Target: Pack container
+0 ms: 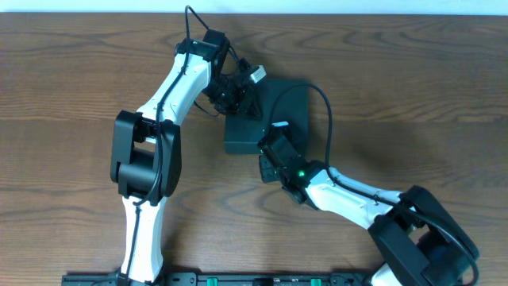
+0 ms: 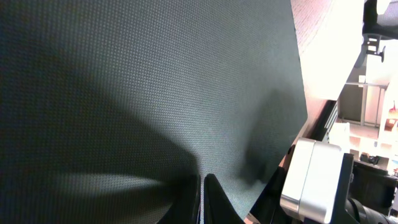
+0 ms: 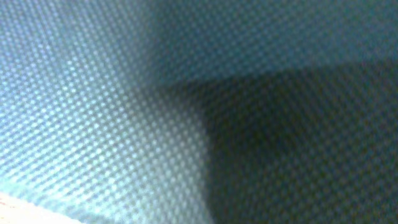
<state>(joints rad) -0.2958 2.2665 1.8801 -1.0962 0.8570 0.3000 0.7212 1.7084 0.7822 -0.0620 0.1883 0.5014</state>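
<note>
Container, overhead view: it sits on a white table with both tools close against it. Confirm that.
Wrong on the table: the overhead view shows brown wood grain, not white. The dark container sits on a brown wooden table, with the left tool and the right tool close against it.

Obstacle: container [image 1: 287,107], centre of table [image 1: 71,79]; left gripper [image 1: 238,99] crowds its far-left corner, right gripper [image 1: 274,151] its near edge. Passage: open wood either side.
</note>
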